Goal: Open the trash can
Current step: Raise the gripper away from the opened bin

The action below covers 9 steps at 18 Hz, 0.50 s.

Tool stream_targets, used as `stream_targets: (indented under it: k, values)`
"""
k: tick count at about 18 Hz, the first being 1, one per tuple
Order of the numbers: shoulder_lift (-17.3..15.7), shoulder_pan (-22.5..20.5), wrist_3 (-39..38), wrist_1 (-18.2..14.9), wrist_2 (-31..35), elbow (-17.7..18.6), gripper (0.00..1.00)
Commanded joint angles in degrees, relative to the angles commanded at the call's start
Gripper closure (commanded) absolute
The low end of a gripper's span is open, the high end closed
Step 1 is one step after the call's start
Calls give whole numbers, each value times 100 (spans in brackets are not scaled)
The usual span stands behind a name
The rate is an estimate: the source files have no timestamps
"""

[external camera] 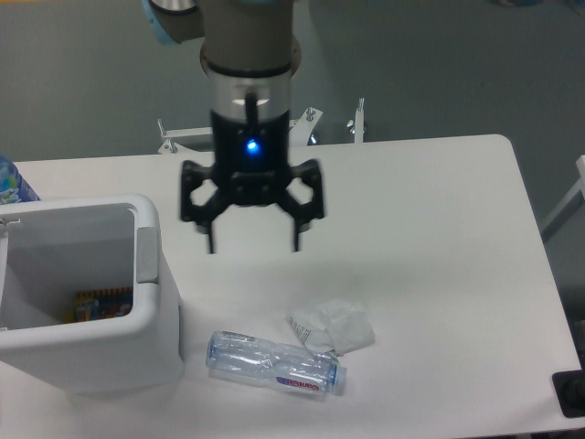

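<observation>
Here the gripper [252, 243], jaws spread wide and empty, hangs right of the trash can [87, 302].

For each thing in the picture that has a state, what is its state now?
trash can: open, some colourful item lies inside at the bottom
hand: open, empty, above the table beside the can
bottle: lying on its side, crushed
wrapper: crumpled, next to the bottle
</observation>
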<state>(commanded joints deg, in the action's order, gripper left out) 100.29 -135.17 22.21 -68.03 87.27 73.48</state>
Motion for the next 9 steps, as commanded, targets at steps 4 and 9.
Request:
stream_targets:
  k: [4, 9]
  values:
    - [-159, -291, 1361, -500, 281, 123, 0]
    - [-238, -343, 2024, -615, 501, 308, 0]
